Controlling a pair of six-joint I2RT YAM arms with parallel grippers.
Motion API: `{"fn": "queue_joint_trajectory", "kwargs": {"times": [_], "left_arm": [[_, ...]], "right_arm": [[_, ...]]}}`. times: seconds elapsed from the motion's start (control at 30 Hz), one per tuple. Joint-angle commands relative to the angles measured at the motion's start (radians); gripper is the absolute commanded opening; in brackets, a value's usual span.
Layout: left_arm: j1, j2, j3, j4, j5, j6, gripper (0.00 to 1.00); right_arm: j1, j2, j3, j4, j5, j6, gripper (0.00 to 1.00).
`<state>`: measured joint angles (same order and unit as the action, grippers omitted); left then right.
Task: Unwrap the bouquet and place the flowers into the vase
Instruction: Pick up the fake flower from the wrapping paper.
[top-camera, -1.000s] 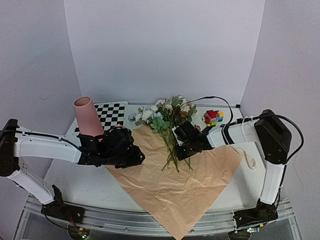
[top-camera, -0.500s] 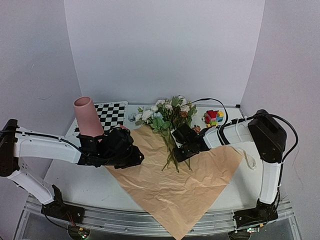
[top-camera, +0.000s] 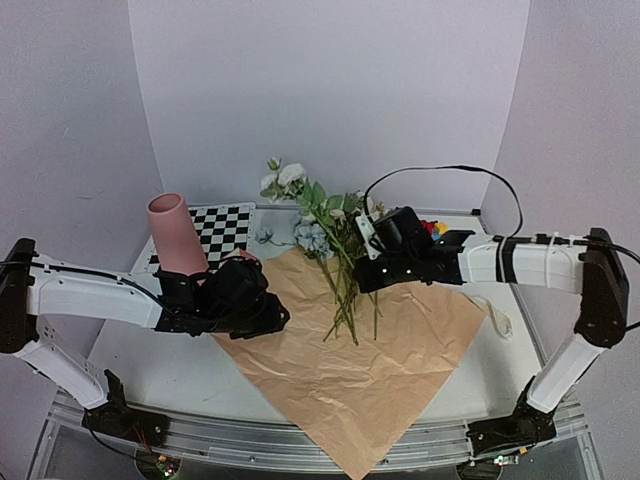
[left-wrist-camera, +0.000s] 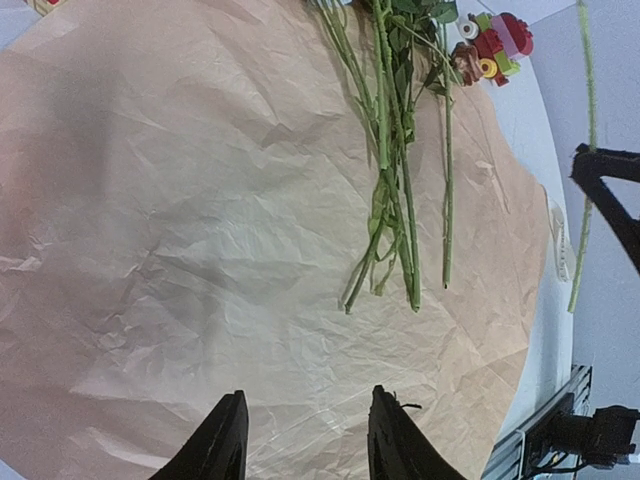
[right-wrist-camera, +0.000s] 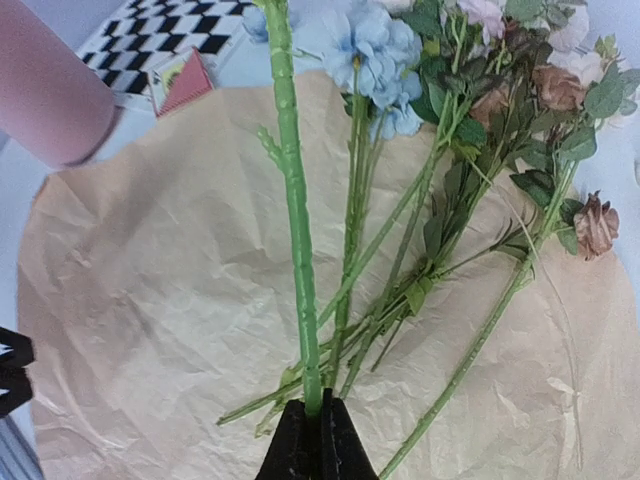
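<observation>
- Vase (top-camera: 178, 235): pink, stands upright near the back left corner of the desk (top-camera: 160, 365), just left of a black-and-white checkerboard (top-camera: 225, 228) that lies flat at the back edge.
- Left hand (top-camera: 252, 302): low over the left corner of the paper, just in front of and to the right of the vase. In the left wrist view its fingers (left-wrist-camera: 222, 440) stand apart with only crumpled paper showing between them. It holds nothing.
- Paper (top-camera: 350, 385): tan sheet spread open and flat on the middle of the desk, with one corner reaching past the front edge.
- Flowers (top-camera: 345, 295): most lie loose on the back half of the paper, stems fanned toward the front. The blooms, including a pale blue one (right-wrist-camera: 385, 50), are at the back edge of the sheet.
- Stem (right-wrist-camera: 295, 220): one flower is up off the paper, with its white bloom (top-camera: 288, 176) high above the rest.
- Right hand (top-camera: 370, 268): above the loose stems, fingers closed tight on the lower part of that single stem.
- Toy bricks (left-wrist-camera: 495, 45): small colourful block on the bare desk near the back right corner, mostly hidden behind the right arm in the top view.
</observation>
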<state>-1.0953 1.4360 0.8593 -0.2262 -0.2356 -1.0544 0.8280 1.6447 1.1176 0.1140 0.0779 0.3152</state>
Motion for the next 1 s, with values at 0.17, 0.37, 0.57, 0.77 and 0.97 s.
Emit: {"fn": "queue_joint_trajectory", "kwargs": {"times": [0.17,0.37,0.57,0.77,0.97], "left_arm": [[-0.122,-0.109,0.083,0.075,-0.148,0.035,0.60],[-0.140,-0.164,0.097,0.234,-0.115,0.123,0.75],[-0.140,-0.183,0.165,0.347,-0.067,0.237,0.83],[-0.141,-0.166,0.264,0.383,-0.076,0.323,0.82],[-0.141,-0.151,0.332,0.394,-0.114,0.344,0.77]], "right_arm": [[0.001,-0.292,-0.182,0.163,-0.185,0.121,0.00],[0.001,-0.433,-0.278,0.281,-0.295,0.194,0.00],[0.001,-0.501,-0.311,0.334,-0.414,0.232,0.00],[0.002,-0.564,-0.371,0.424,-0.492,0.305,0.00],[0.014,-0.596,-0.406,0.456,-0.535,0.305,0.00]]}}
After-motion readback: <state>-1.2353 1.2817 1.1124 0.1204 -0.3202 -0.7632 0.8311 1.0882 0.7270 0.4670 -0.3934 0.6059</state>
